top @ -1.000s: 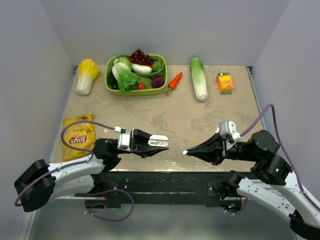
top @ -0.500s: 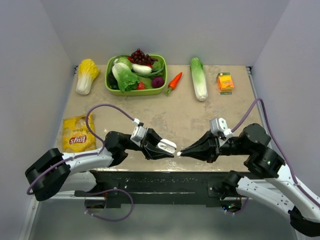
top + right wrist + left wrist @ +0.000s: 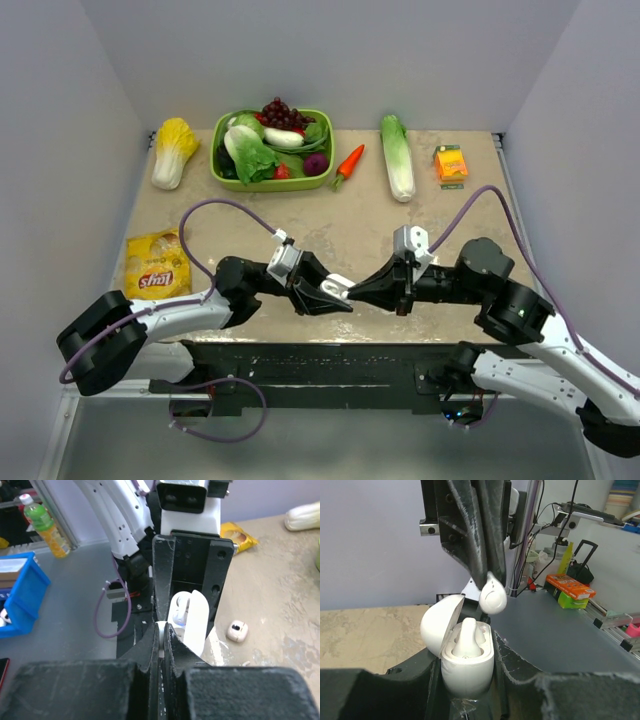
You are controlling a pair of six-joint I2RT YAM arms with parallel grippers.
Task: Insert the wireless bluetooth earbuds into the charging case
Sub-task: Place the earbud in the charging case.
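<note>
From overhead you can barely make out what is held at lower centre. Your left gripper (image 3: 468, 677) is clamped on the open charging case (image 3: 467, 662), one earbud (image 3: 467, 636) seated inside; your right gripper (image 3: 489, 572) pinches a second earbud (image 3: 493, 596) just above it. A small white object (image 3: 236, 631) on the beige surface (image 3: 280, 595) is too blurred to name. Pale walls (image 3: 330, 60) enclose the surface.

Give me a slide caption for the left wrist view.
Open case in the left gripper, one earbud seated; right gripper holds the second earbud just above it.

Glossy plastic charging case (image 3: 467, 672); matt, mottled table (image 3: 440, 215)
</note>
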